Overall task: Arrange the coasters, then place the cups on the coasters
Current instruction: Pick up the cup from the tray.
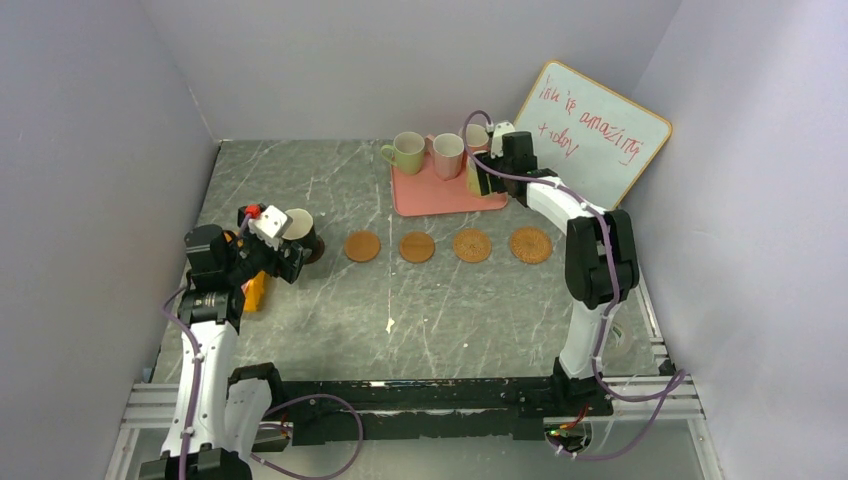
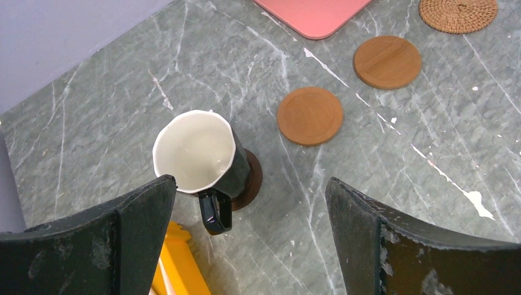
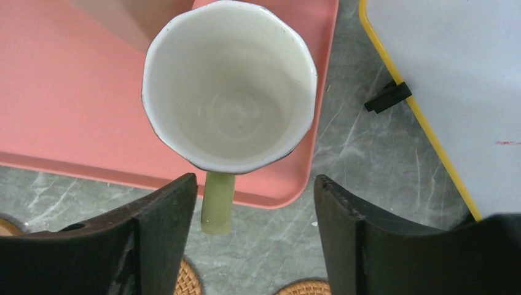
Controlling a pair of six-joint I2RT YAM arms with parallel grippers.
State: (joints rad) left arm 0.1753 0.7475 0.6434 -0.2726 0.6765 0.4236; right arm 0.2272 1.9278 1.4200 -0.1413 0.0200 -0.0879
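Left gripper (image 2: 249, 184) hangs wide open and empty above the dark brown cup (image 2: 196, 153), which stands on the dark coaster (image 2: 255, 184). Right gripper (image 3: 255, 179) straddles the handle of a green cup (image 3: 230, 86) — jaws apart, nothing held. Four tan coasters (image 1: 417, 246) lie in a row. Four cups (image 1: 447, 155) crowd the pink tray (image 1: 420, 198), partly hidden by the arm. Whiteboard (image 1: 600, 140), red scrawl: "is amazing" — the rest is unclear.

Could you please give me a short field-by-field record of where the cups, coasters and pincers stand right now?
Dark mug: upright on dark coaster
Left pincer: open, empty, hovering by dark mug
Bare coasters: four in a row, no cups
Green mug: upright at pink tray corner
Right pincer: open, either side of green mug's handle
Other mugs: on tray
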